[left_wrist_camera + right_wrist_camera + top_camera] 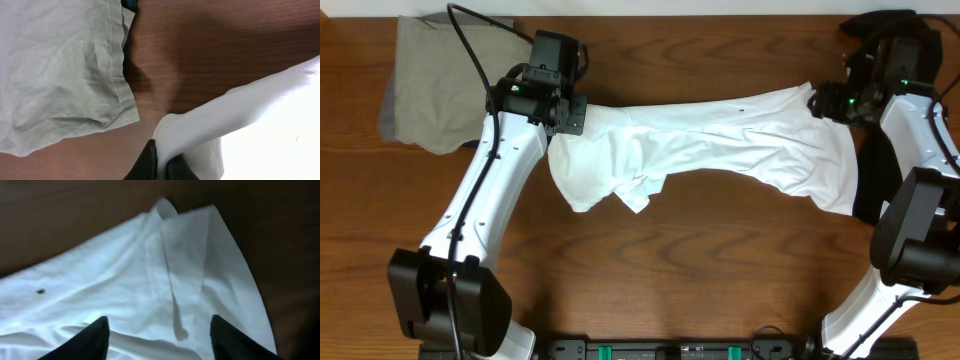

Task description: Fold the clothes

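The white T-shirt (720, 145) lies stretched across the middle of the wooden table, crumpled at its left end; its graphic is hidden. My left gripper (570, 112) is shut on the shirt's left edge; in the left wrist view the white cloth (235, 115) runs from between the black fingers (162, 162). My right gripper (817, 103) is at the shirt's right end. In the right wrist view its fingers (157, 330) stand wide apart over the white cloth (150, 280), holding nothing.
A khaki-tan folded garment (440, 80) lies at the back left corner, close to my left gripper; it also shows in the left wrist view (55, 70). Bare wood (720, 270) lies in front of the shirt.
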